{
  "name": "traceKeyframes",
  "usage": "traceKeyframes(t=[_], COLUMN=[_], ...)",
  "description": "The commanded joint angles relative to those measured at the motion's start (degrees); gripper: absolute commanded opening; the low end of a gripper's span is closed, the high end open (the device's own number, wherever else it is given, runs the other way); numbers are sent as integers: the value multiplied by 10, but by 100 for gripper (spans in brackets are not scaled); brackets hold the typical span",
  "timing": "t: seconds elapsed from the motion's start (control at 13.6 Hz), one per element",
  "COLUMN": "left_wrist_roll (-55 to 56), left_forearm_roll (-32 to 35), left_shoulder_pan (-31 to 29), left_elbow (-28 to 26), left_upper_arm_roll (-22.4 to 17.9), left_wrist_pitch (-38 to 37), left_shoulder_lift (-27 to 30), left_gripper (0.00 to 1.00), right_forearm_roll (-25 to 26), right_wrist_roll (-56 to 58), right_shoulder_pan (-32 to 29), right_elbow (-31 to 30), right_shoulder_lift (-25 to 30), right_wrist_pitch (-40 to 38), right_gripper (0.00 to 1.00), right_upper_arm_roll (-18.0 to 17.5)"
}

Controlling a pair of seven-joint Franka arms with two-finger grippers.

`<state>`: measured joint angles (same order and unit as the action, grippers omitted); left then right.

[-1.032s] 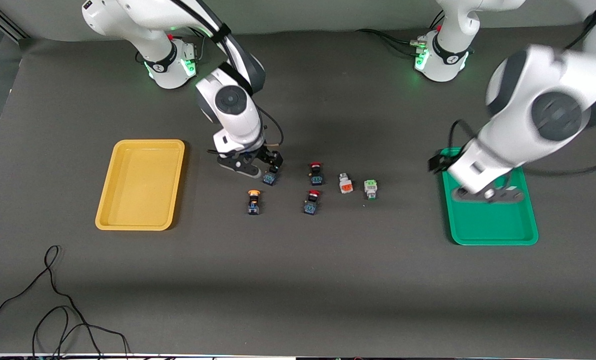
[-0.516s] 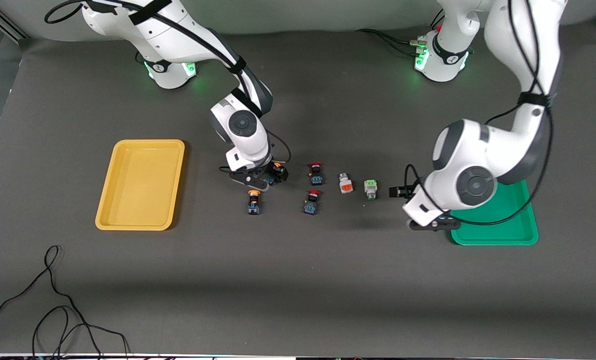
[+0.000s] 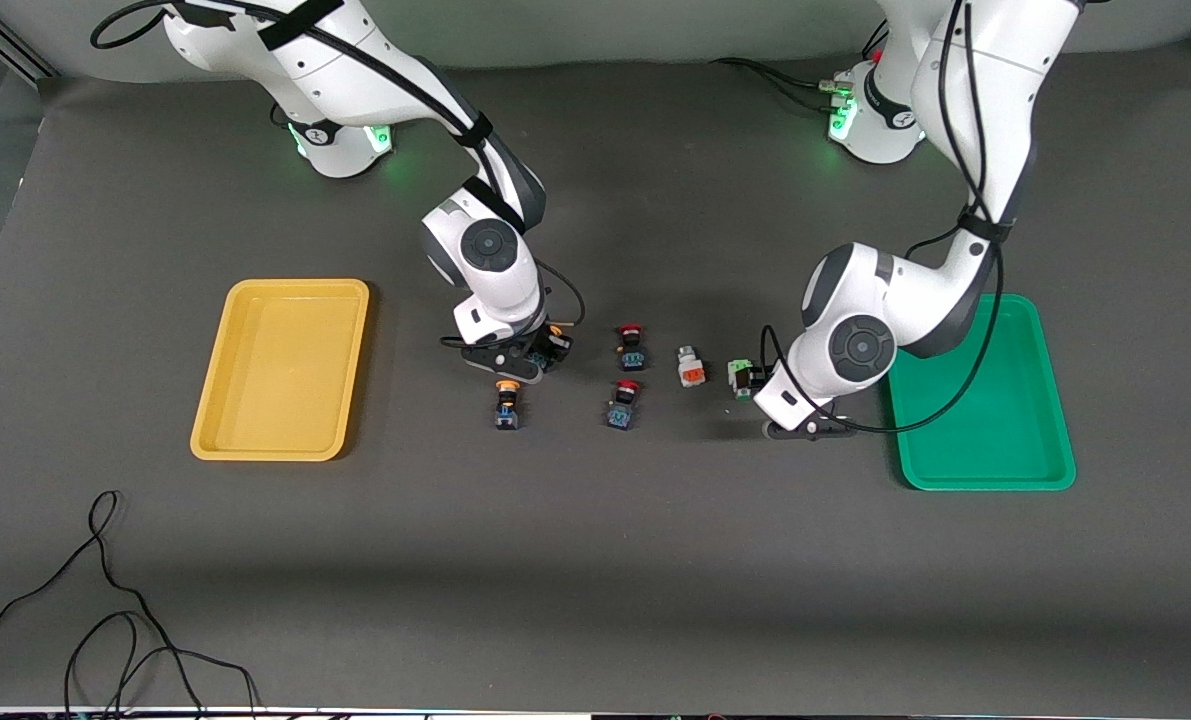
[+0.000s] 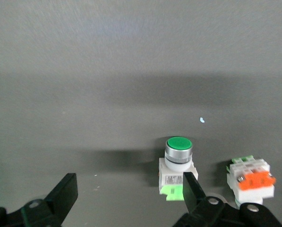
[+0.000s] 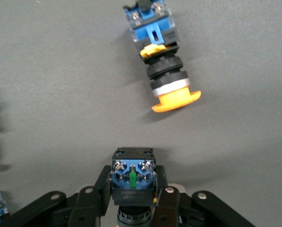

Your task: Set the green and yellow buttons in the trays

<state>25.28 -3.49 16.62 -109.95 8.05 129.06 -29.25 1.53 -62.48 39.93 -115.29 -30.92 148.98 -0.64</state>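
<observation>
My right gripper (image 3: pixel 545 352) is down at the table, shut on a yellow button (image 5: pixel 132 177); both fingers press its blue body. A second yellow button (image 3: pixel 506 405) lies on its side nearer the front camera, and the right wrist view shows this second yellow button (image 5: pixel 162 75) too. The yellow tray (image 3: pixel 280 368) is empty at the right arm's end. My left gripper (image 4: pixel 129 194) is open, low beside the green button (image 3: pixel 740 377). That green button (image 4: pixel 178 165) lies just ahead of the fingertips, close to one finger (image 4: pixel 190 189). The green tray (image 3: pixel 985 400) is empty.
Two red-capped buttons (image 3: pixel 632 347) (image 3: pixel 623 405) and a white button with an orange face (image 3: pixel 691 368) lie in the middle between the two grippers. A black cable (image 3: pixel 105 600) loops near the table's front corner at the right arm's end.
The right gripper lowered and closed on the yellow button. The left arm swung from over the green tray down to the green button, staying open.
</observation>
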Motion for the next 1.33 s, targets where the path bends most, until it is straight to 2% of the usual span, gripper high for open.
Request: traceKeyframes(t=[0.0, 0.22, 0.37, 0.44, 0.66, 0.74, 0.81, 0.88, 1.11, 1.25], left_wrist_roll=[56, 57, 58, 58, 59, 59, 59, 64, 82, 83], left_forearm_roll=[-4, -4, -4, -4, -3, -3, -1, -1, 1, 1], left_shoulder_pan=[32, 35, 48, 49, 51, 52, 53, 58, 57, 53], left_elbow=[-2, -4, -4, -4, -5, -5, -6, -6, -6, -2], left_upper_arm_roll=[-7, -7, -7, -7, -7, -8, -8, -8, -8, -9], left_wrist_pitch=[25, 26, 28, 29, 48, 49, 49, 49, 44, 24], left_shoulder_lift=[-8, -14, -23, -26, -38, -39, -39, -38, -33, -15], left_gripper=[99, 99, 99, 99, 99, 92, 51, 1, 0, 0], right_forearm_roll=[12, 3, -27, -49, -52, -52, -53, -58, -72, -73], right_wrist_roll=[16, 40, 107, 176, 381, 442, 513, 586, 758, 835], right_shoulder_pan=[2, -6, -47, -75, -135, -137, -137, -137, -137, -137], right_elbow=[45, 158, 215, 216, 204, 203, 198, 183, 157, 118], right_shoulder_lift=[50, 67, 77, 98, 146, 154, 160, 168, 169, 169], right_wrist_pitch=[-119, -295, -384, -402, -442, -454, -462, -460, -452, -405], right_gripper=[24, 24, 24, 24, 24, 24, 24, 24, 24, 24], right_upper_arm_roll=[6, 10, 10, 14, 56, 94, 136, 176, 293, 346])
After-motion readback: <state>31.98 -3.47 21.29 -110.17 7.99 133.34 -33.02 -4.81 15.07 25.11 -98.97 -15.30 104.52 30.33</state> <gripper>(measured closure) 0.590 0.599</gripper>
